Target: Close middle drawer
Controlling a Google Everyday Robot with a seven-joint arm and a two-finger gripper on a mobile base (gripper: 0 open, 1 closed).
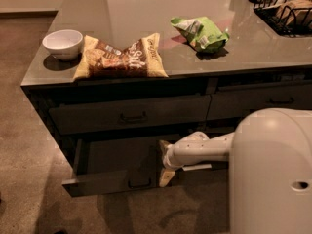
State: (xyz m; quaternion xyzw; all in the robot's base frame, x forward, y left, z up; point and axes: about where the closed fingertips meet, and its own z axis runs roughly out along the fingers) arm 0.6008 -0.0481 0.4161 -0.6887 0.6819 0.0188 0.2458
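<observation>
The gripper, open, sits at the right end of the pulled-out middle drawer, whose front stretches toward nine o'clock below the table, so closing likely means pushing toward twelve.

Brown concrete floor; grey-topped cabinet
</observation>
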